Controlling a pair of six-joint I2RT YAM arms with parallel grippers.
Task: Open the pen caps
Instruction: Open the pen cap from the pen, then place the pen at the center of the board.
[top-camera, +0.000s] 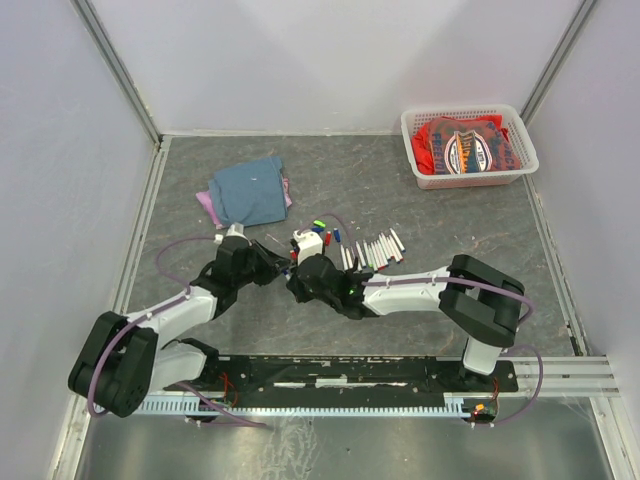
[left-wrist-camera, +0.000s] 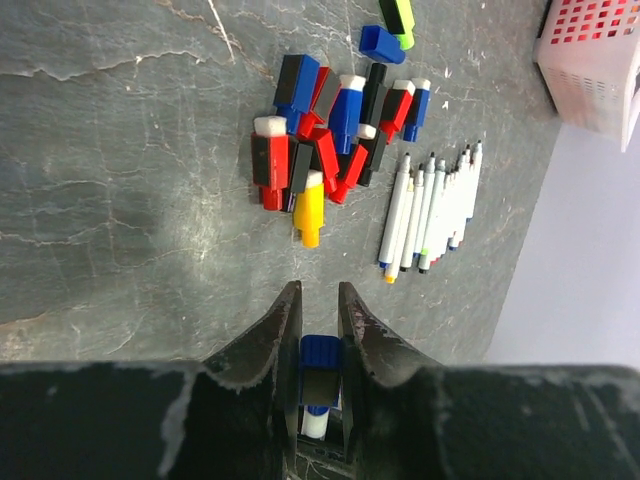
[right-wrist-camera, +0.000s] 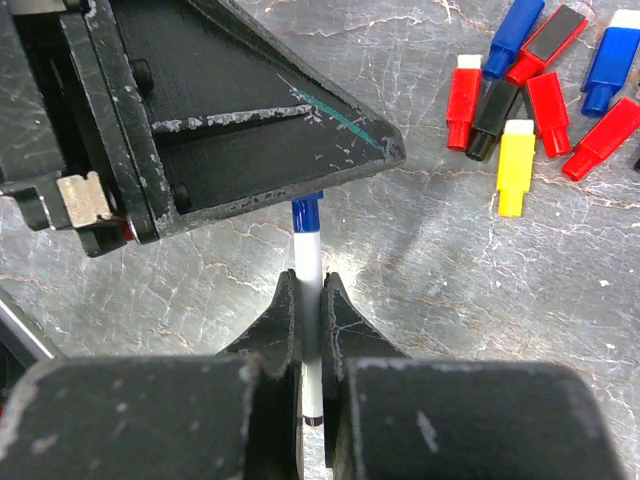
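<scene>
My left gripper (left-wrist-camera: 318, 300) is shut on a blue pen cap (left-wrist-camera: 320, 352). It meets my right gripper (top-camera: 300, 275) at the table's middle, with my left gripper (top-camera: 270, 265) just to the left. My right gripper (right-wrist-camera: 309, 285) is shut on a white pen barrel (right-wrist-camera: 308, 262). The barrel's blue end (right-wrist-camera: 306, 210) runs under the left gripper's body (right-wrist-camera: 250, 120). That blue end and white barrel (left-wrist-camera: 314, 420) show right behind the cap in the left wrist view. I cannot tell whether cap and pen are apart. A pile of loose caps (left-wrist-camera: 330, 130) in red, blue, black and yellow lies beyond.
A row of uncapped white pens (top-camera: 378, 250) lies right of the cap pile (top-camera: 320, 235). A white basket (top-camera: 470, 175) holding red cloth stands at the back right. A blue cloth (top-camera: 248, 192) lies at the back left. Walls enclose the table.
</scene>
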